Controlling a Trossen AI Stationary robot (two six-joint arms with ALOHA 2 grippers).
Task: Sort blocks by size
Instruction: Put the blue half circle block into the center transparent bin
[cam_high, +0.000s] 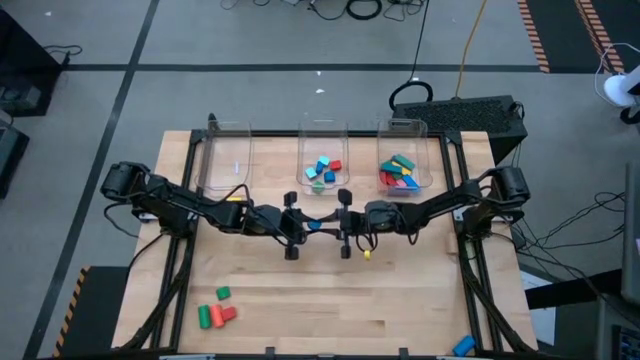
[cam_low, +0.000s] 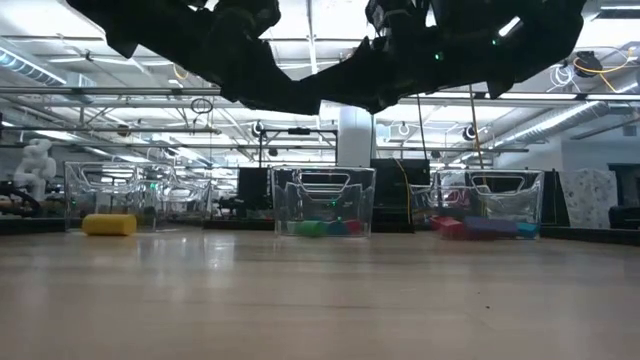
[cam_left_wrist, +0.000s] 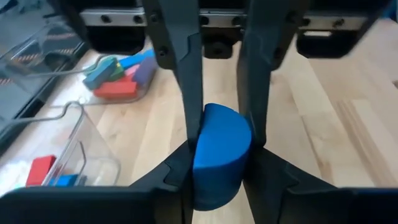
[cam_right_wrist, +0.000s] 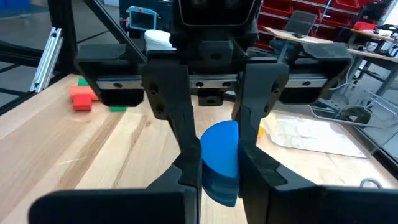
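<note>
At the near left of the pale wooden table (cam_high: 330, 300) lie red and green short blocks (cam_high: 215, 313). Far left stands an empty clear plastic bin (cam_high: 226, 160). The left tool (cam_high: 293, 222) and the right tool (cam_high: 343, 222) meet above the table's middle, both clenched on one blue short cylinder block (cam_left_wrist: 219, 152), each pair of dark fingers pressing its sides. A small yellow cable tag hangs just near of the right tool. The middle clear bin (cam_high: 323, 168) holds blue, green and red pieces; the right clear bin (cam_high: 405, 168) holds longer mixed-colour bars.
</note>
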